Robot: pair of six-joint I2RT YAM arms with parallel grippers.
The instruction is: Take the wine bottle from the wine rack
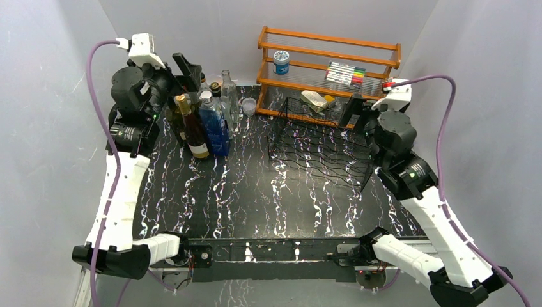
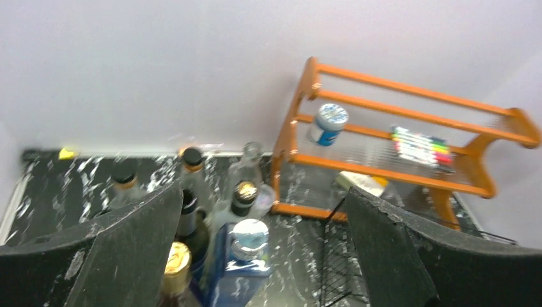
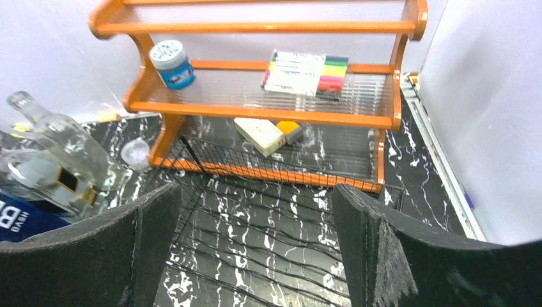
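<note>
Wine bottle (image 1: 192,128) – the dark one with the gold foil top – is already off the wine rack (image 1: 319,150), standing upright on the desk (image 1: 255,198) at the far left, packed in with a blue bottle (image 1: 214,125) and some clear ones. Its long axis is vertical, and it sits pretty much straight under the left end effector (image 2: 263,192), which hangs just above the necks with its fingers spread wide and nothing in them. The right end effector (image 3: 255,188) is wide open and empty too, over the rack and well apart from the bottle. I'd guess the left arm just needs to lift straight up – any sideways drift could clip those necks.
</note>
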